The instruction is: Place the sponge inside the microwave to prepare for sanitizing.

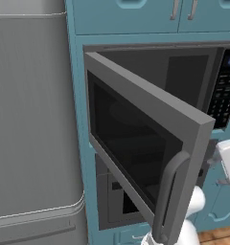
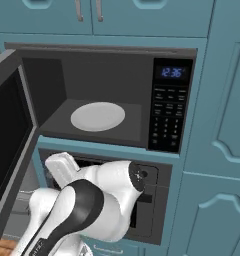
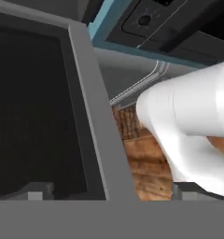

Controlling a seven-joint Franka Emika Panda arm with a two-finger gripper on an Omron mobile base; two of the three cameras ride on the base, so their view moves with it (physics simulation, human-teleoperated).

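Note:
The microwave (image 2: 107,65) stands open, its cavity bare except for the pale round turntable (image 2: 98,116). The black keypad (image 2: 167,120) with its blue display sits on the right. The dark-glass door (image 1: 136,143) swings far out toward me, and its grey bar handle (image 1: 168,191) is at the free edge. My gripper (image 3: 113,193) is open beside that edge, the fingertips (image 3: 37,194) wide apart. The door's grey rim (image 3: 93,116) runs up between them, farther off. Nothing is held. The sponge is out of view.
The tall grey fridge (image 1: 30,119) fills the left side. Below the microwave sits the grey oven (image 2: 147,205), its knob (image 3: 144,21) showing in the hand view. Teal cabinets (image 2: 222,115) stand on the right. The wooden floor (image 3: 142,158) lies below.

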